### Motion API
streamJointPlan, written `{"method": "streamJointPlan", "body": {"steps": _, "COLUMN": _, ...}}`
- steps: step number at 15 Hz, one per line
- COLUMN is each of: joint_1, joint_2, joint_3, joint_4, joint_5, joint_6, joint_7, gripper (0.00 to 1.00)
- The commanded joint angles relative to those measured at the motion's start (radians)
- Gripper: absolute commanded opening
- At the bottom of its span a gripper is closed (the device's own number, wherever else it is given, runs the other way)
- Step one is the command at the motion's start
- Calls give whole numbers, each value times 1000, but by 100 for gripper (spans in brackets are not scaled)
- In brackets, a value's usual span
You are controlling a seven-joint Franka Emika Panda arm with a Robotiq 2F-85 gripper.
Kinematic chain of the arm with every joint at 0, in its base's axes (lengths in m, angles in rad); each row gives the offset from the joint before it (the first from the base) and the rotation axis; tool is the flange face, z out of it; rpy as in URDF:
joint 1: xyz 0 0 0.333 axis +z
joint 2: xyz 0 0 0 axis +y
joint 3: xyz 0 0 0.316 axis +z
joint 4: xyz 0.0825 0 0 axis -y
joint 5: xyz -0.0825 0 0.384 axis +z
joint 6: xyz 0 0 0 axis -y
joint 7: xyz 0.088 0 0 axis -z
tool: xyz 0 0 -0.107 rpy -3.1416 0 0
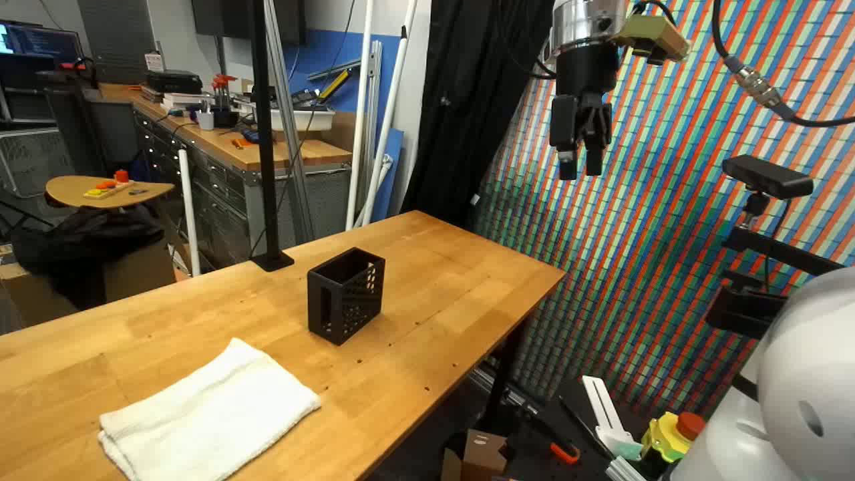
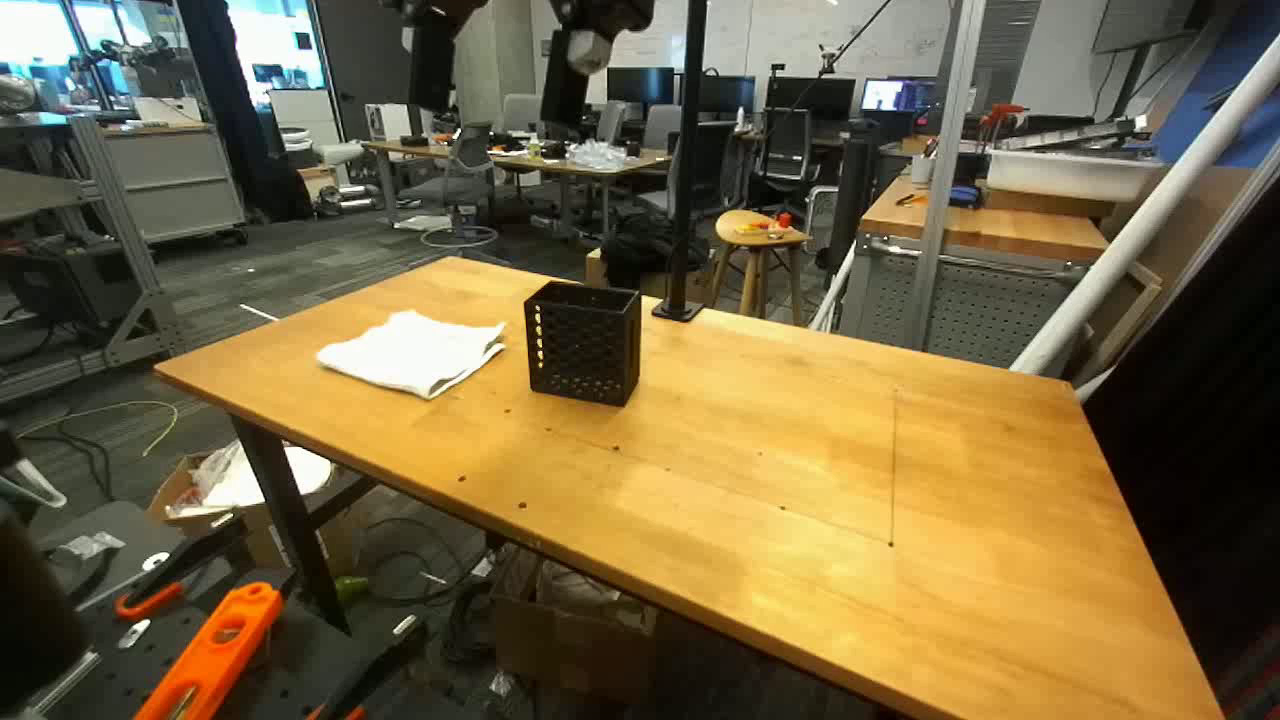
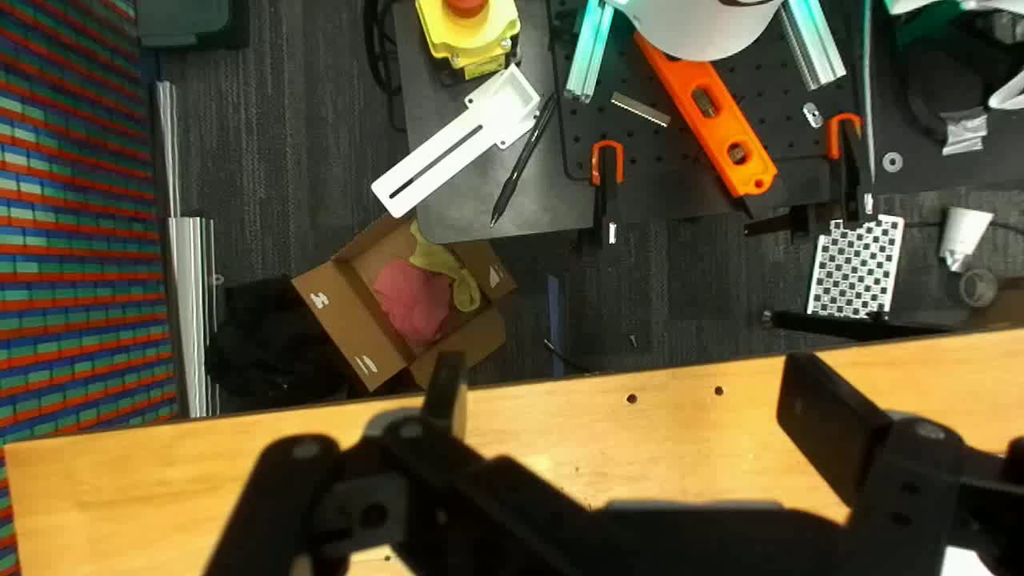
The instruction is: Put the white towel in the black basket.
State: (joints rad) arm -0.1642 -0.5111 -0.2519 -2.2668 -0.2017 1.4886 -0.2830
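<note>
The white towel [image 1: 207, 421] lies folded flat on the wooden table; it also shows in an exterior view [image 2: 410, 355]. The black basket [image 1: 361, 304] stands upright beside the towel, apart from it, with its open top up; it shows in an exterior view [image 2: 582, 350] too. My gripper [image 1: 580, 172] hangs high above the table, away from both things; its fingers also show in an exterior view [image 2: 497, 105]. In the wrist view the gripper [image 3: 628, 392] is open, with nothing between its fingers. The basket does not show there; a white patch at the lower right may be the towel.
A black post [image 1: 267, 167] rises from the far edge of the wooden table [image 1: 461, 287], behind the basket; its base shows in an exterior view [image 2: 678, 310]. A black side platform with an orange level [image 3: 708, 112] and clamps lies past the near edge. A cardboard box [image 3: 360, 320] stands below.
</note>
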Motion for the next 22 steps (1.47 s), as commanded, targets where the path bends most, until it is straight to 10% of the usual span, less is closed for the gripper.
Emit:
{"method": "streamJointPlan", "body": {"steps": 1, "joint_1": 2, "joint_2": 0, "joint_3": -1, "joint_4": 5, "joint_5": 0, "joint_6": -2, "joint_7": 1, "gripper": 100}}
{"method": "streamJointPlan", "body": {"steps": 22, "joint_1": 76, "joint_2": 77, "joint_3": 128, "joint_4": 50, "joint_5": 60, "joint_6": 125, "joint_7": 171, "gripper": 100}}
